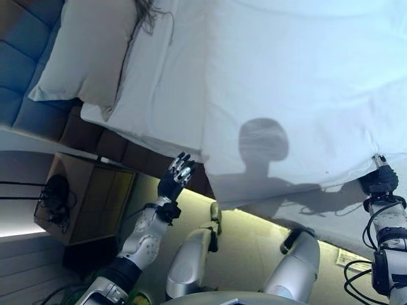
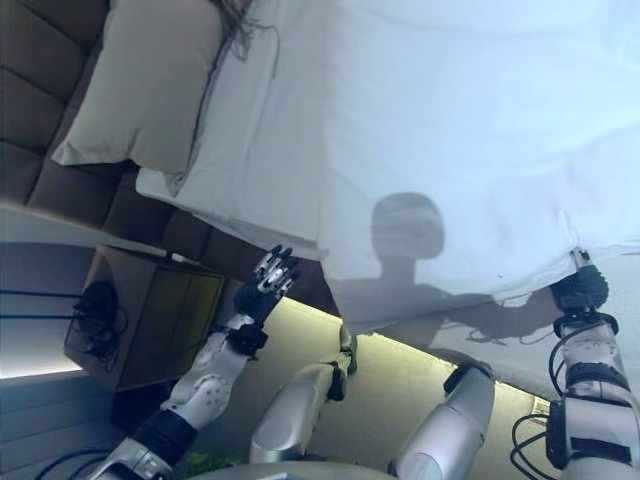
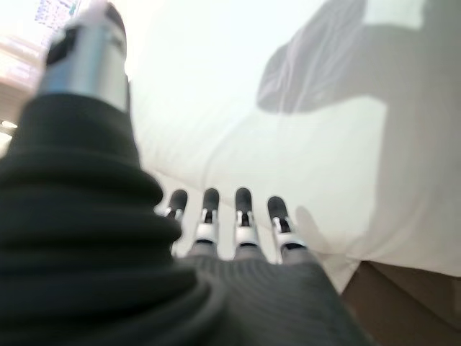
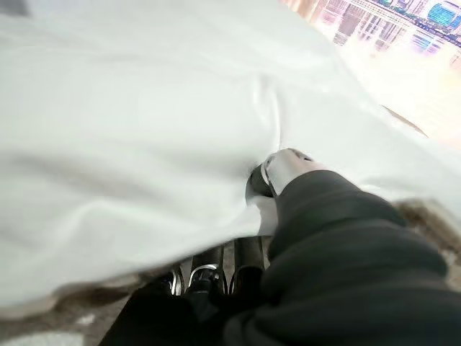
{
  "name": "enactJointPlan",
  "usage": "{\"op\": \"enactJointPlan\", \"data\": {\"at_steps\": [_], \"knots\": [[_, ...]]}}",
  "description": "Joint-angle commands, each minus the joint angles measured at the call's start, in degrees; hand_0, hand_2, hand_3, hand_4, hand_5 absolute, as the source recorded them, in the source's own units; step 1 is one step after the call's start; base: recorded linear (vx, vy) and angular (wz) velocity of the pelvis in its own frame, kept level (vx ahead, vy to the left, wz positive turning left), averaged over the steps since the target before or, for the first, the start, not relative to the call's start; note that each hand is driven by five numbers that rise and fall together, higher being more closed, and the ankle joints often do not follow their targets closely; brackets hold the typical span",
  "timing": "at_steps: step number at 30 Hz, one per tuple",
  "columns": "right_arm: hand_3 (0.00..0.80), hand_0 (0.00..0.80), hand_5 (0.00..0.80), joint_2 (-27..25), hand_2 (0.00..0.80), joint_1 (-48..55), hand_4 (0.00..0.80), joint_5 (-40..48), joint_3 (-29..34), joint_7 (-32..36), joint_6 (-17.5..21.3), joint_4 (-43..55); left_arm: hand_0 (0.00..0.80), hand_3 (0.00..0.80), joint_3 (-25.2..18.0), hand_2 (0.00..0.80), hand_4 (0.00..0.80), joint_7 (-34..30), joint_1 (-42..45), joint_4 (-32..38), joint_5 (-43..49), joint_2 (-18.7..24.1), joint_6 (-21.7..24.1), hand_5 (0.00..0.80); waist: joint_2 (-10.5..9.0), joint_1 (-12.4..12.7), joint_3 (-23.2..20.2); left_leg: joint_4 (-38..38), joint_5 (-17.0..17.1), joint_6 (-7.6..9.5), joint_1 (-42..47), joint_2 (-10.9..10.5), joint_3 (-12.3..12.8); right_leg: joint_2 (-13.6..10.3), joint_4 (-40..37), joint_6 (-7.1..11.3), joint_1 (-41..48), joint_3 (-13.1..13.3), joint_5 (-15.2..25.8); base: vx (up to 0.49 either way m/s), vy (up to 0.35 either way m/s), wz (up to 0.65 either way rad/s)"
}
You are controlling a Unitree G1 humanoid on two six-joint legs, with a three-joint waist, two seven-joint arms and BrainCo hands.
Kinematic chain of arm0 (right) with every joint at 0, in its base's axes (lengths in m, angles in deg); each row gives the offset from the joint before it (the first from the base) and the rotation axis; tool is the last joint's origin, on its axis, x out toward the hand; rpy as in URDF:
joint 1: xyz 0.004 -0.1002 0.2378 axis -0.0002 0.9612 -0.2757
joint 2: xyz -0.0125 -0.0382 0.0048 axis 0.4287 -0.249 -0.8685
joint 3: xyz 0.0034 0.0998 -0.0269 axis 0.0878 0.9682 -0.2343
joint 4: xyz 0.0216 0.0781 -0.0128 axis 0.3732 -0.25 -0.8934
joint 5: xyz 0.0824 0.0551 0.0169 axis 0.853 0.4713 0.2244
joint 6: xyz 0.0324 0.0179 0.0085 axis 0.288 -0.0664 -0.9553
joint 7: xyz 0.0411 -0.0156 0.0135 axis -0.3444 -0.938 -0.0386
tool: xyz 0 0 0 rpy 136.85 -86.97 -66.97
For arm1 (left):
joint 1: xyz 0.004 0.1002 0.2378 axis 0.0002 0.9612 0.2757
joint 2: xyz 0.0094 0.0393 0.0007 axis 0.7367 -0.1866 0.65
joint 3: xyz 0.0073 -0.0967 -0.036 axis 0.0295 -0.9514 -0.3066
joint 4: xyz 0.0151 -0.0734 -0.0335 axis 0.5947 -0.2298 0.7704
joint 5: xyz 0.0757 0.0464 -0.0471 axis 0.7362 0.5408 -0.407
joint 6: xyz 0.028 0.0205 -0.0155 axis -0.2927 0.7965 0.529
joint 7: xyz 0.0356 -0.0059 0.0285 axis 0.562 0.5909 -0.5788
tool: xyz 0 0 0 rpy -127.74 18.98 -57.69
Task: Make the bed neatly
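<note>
A white duvet (image 1: 299, 89) covers the bed, its near edge hanging over the side. A white sheet (image 1: 159, 82) shows beside it, and a beige pillow (image 1: 86, 47) lies at the head against the dark headboard. My right hand (image 1: 380, 178) is shut on the duvet's edge at the right; in the right wrist view the thumb (image 4: 277, 171) pinches the cloth (image 4: 144, 144) over curled fingers. My left hand (image 1: 177, 176) is open and empty, fingers straight, just below the bed's near edge. In the left wrist view the fingers (image 3: 241, 216) point at the duvet (image 3: 288, 130).
A brown nightstand (image 1: 86, 200) stands at the left beside the bed, with a dark object (image 1: 54, 194) and cables on it. The padded headboard (image 1: 28, 57) runs along the far left. The bed's dark base (image 1: 137, 155) shows under the sheet.
</note>
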Motion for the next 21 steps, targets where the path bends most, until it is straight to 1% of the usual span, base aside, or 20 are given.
{"op": "enactJointPlan", "data": {"at_steps": [1, 2, 3, 6, 8, 9, 12, 15, 18, 21], "knots": [[0.8, 0.8, 0.8, -0.28, 0.8, -0.61, 0.8, -0.84, 1.61, 2.04, 0.43, -1.39, 0.0, 0.0, -0.56, 0.0, 0.0, -1.11, -0.06, 4.22, -0.6, 1.85, 2.35, 0.0, -1.42, 1.01, 0.11, 9.35, -8.53, -1.56, 1.83, 5.3, -2.42, -3.19, -24.14, 9.59, 8.04, 2.63, 22.32, 0.082, -0.096, 0.08], [0.8, 0.8, 0.8, 0.5, 0.8, 0.47, 0.8, -1.47, 1.25, 2.34, 1.26, -1.43, 0.0, 0.0, -0.62, 0.0, 0.0, -0.93, 0.15, 4.17, -0.42, 1.99, 2.12, 0.0, -1.88, 1.15, -0.19, 9.59, -8.74, -1.52, 2.35, 5.46, -2.36, -3.24, -24.19, 9.59, 9.07, 2.33, 22.23, 0.024, -0.102, 0.07], [0.8, 0.8, 0.8, 1.44, 0.8, 1.73, 0.8, -2.5, 0.96, 2.79, 2.2, -1.15, 0.0, 0.0, -0.66, 0.0, 0.0, -0.67, 0.46, 4.29, -0.16, 2.13, 1.97, 0.0, -2.51, 1.11, -0.32, 9.64, -7.76, -1.12, 2.57, 5.44, -1.73, -3.59, -24.78, 8.85, 9.92, 1.3, 23.29, 0.041, -0.099, 0.06], [0.8, 0.8, 0.8, 4.28, 0.8, 4.95, 0.8, -6.08, -0.59, 2.97, 4.44, 0.68, 0.0, 0.0, -1.28, 0.0, 0.0, 0.34, 1.56, 4.28, 0.75, 2.29, 1.28, 0.0, -4.12, 1.4, -1.74, 9.3, -8.22, -0.94, 5.2, 5.5, -1.93, -3.3, -25.79, 8.88, 13.84, 0.43, 23.11, 0.116, -0.095, 0.06], [0.8, 0.8, 0.8, 7.3, 0.8, 6.81, 0.8, -10.13, -2.83, 2.25, 6.6, 3.65, 0.0, 0.0, -2.03, 0.0, 0.0, 1.64, 2.43, 4.48, 1.47, 2.41, 0.36, 0.0, -5.56, 1.78, -2.83, 8.66, -8.58, -0.79, 7.62, 5.58, -2.2, -2.83, -26.73, 8.9, 17.09, -0.27, 22.85, 0.151, -0.104, -0.03], [0.8, 0.8, 0.8, 7.65, 0.8, 7.05, 0.8, -10.44, -3.02, 1.94, 6.93, 4.08, 0.0, 0.0, -2.14, 0.0, 0.0, 1.79, 2.6, 4.52, 1.49, 2.51, 0.39, 0.0, -5.7, 1.76, -2.87, 8.48, -8.58, -0.79, 7.99, 5.6, -2.28, -2.76, -26.94, 8.91, 17.59, -0.46, 22.86, 0.119, -0.09, -0.07], [0.8, 0.8, 0.8, 11.45, 0.8, 9.47, 0.8, -14.87, -6.67, 0.54, 8.49, 9.85, 0.0, 0.0, -3.5, 0.0, 0.0, 3.26, 4.15, 4.7, 2.92, 2.8, -0.58, 0.0, -7.67, 2.39, -4.04, 7.38, -8.86, -0.65, 11.1, 5.91, -2.69, -1.78, -28.44, 8.96, 21.72, -1.44, 22.64, 0.138, -0.117, -0.05], [0.8, 0.8, 0.8, 15.74, 0.8, 11.71, 0.8, -17.7, -10.55, -0.17, 8.6, 16.24, 0.0, 0.0, -5.01, 0.0, 0.0, 4.32, 6.11, 4.62, 5.5, 2.99, -1.64, 0.0, -9.59, 3.36, -5.44, 5.63, -8.67, -0.75, 14.53, 6.53, -3.23, -0.34, -30.41, 9.01, 26.46, -2.95, 22.46, 0.17, -0.144, -0.07], [0.8, 0.8, 0.8, 19.11, 0.8, 13.12, 0.8, -19.78, -14.29, -2.22, 8.31, 21.75, 0.0, 0.0, -6.18, 0.0, 0.0, 5.6, 7.78, 4.28, 8.11, 2.91, -3.05, 0.0, -10.6, 4.26, -6.81, 4.13, -8.28, -0.94, 17.34, 7.12, -3.75, 0.64, -31.82, 8.99, 30.24, -4.16, 22.21, 0.143, -0.09, 0.0], [0.8, 0.8, 0.8, 21.95, 0.8, 13.82, 0.8, -22.17, -17.89, -4.89, 8.1, 27.1, 0.0, 0.0, -7.3, 0.0, 0.0, 6.63, 8.56, 3.94, 10.31, 2.86, -4.74, 0.0, -11.41, 4.74, -7.89, 2.47, -7.73, -1.19, 19.6, 7.24, -3.61, 1.29, -33.45, 9.12, 33.14, -5.15, 22.18, 0.088, -0.058, 0.07]]}}
